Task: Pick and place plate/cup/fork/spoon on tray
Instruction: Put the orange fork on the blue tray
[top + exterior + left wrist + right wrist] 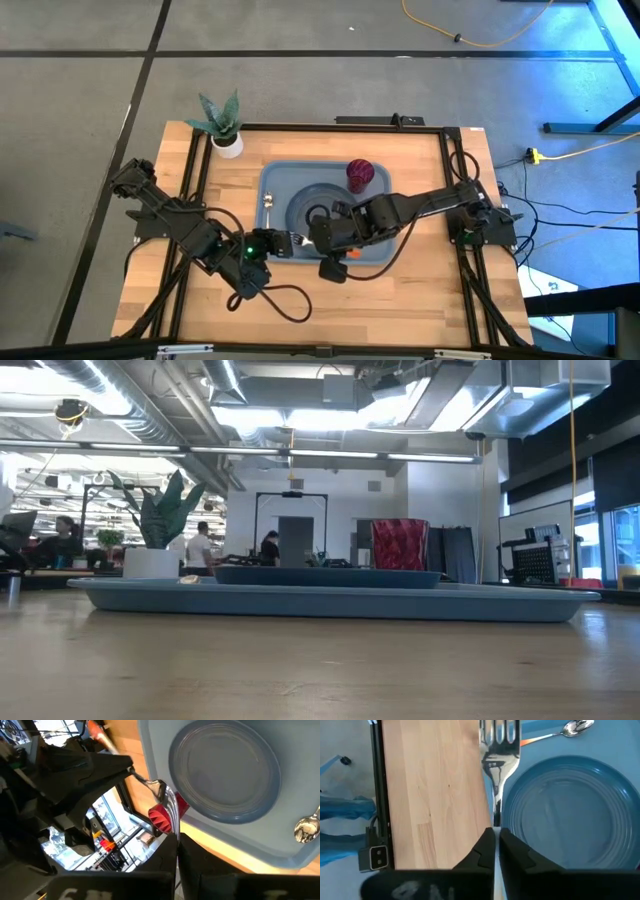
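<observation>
The fork point(298, 240) hangs in the air over the tray's near left part, held between both grippers. My left gripper point(287, 241) is shut on its tine end, and my right gripper point(312, 238) is shut on its silver neck. Its orange handle point(100, 735) sticks out beyond the right gripper. The tray point(275, 180) lies on the table. On it rest the plate point(305, 205), the cup point(360, 174) at its far right, and the spoon point(268, 205) along its left side. The low view shows the tray point(330, 603), plate point(320, 575) and cup point(400, 545), but no gripper. My left gripper point(176, 837) pinches the fork's tines point(171, 815) between its two fingers, coming from the table's left and slanting down. The fork is clear of tray and table. My right gripper point(496, 832) pinches the fork's narrow silver neck point(496, 817) between its two fingers, slanting down from the table's right. The tines point(497, 735) stick out ahead of the fingers.
A white pot with a green plant point(225, 130) stands at the table's far left corner. A black frame point(190, 200) runs around the tabletop. Bare wood lies to the left of the tray and along the near edge, where a cable point(290, 300) loops.
</observation>
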`<control>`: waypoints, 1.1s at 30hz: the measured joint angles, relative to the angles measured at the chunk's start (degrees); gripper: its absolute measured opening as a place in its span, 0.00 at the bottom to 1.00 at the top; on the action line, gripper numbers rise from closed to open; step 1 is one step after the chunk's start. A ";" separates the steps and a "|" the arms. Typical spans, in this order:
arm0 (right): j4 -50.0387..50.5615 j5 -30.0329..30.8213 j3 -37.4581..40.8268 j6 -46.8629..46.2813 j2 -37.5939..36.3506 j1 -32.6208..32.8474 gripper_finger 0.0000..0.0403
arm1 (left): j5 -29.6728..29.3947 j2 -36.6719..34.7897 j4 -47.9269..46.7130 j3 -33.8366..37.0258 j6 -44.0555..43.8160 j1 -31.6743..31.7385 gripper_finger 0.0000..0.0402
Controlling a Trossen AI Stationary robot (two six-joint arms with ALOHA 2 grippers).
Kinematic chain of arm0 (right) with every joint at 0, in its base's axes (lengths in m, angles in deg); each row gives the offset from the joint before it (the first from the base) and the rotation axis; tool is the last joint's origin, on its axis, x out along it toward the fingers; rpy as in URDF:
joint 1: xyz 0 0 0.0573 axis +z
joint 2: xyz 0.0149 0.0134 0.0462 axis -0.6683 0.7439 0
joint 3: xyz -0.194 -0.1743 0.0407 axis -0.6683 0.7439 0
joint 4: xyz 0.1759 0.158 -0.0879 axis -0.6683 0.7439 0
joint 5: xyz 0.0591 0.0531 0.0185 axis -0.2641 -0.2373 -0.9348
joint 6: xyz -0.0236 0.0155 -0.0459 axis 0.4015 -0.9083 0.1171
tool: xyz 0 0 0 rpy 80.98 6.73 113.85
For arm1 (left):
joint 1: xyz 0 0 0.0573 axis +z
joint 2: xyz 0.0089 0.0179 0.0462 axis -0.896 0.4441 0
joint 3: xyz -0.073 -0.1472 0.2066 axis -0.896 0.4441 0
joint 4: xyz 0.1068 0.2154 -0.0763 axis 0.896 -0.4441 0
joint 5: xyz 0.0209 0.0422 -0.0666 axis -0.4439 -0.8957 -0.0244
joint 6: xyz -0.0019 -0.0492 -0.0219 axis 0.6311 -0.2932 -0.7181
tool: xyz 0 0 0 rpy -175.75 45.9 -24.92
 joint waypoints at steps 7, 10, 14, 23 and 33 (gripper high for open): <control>-0.13 0.26 -0.04 1.61 2.06 -0.04 0.01 | 0.50 0.08 -0.20 0.06 -0.18 0.00 0.00; -0.21 0.39 -0.09 2.29 2.52 -0.04 0.00 | 0.74 0.09 -0.13 0.09 -0.40 0.00 0.01; -0.13 0.28 -0.07 2.30 2.61 -0.04 0.00 | 0.72 0.09 0.36 0.09 -1.75 0.40 0.04; 0.26 -0.71 0.07 2.23 2.64 -0.04 0.00 | -0.35 0.00 -0.21 0.04 -12.62 1.50 0.11; 0.08 1.43 0.07 -0.68 2.64 -0.04 0.00 | -7.83 -0.42 -12.34 0.02 -26.85 -0.08 0.09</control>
